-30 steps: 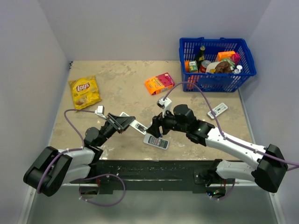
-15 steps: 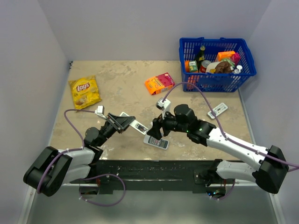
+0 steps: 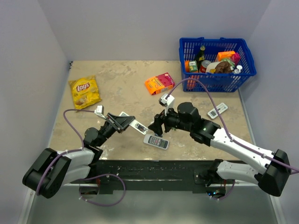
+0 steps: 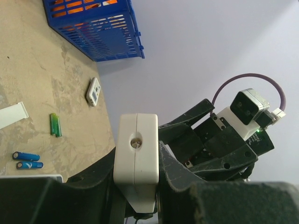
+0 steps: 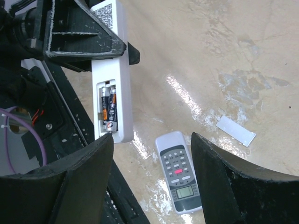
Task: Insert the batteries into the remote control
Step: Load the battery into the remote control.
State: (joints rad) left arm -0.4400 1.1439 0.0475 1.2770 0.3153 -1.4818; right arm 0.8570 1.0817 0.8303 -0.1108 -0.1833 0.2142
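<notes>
While the remote control [image 5: 111,93] hangs clear of the table [image 3: 121,79] above its near edge, left of centre, the clutter lies around it. A Lay's chip bag [image 3: 84,92] sits by the left edge, an orange-pink box [image 3: 159,83] is toward the far edge, and a blue basket [image 3: 216,82] of groceries fills the far right corner. A small white remote with a display [image 3: 217,110] lies near the right edge. A grey-white remote with button rows [image 5: 179,171] lies just below the held one, with a loose white battery cover [image 5: 236,130] beside it. A green pair of batteries [image 4: 55,124] and a blue pair [image 4: 27,160] lie apart. The left gripper [image 3: 125,122] pinches the slim white stick, its black jaws hiding part of it. The open bay shows the batteries [image 5: 108,108], dark, lying side by side. The right gripper [image 3: 155,128] hovers near, fingers spread, holding nothing.
</notes>
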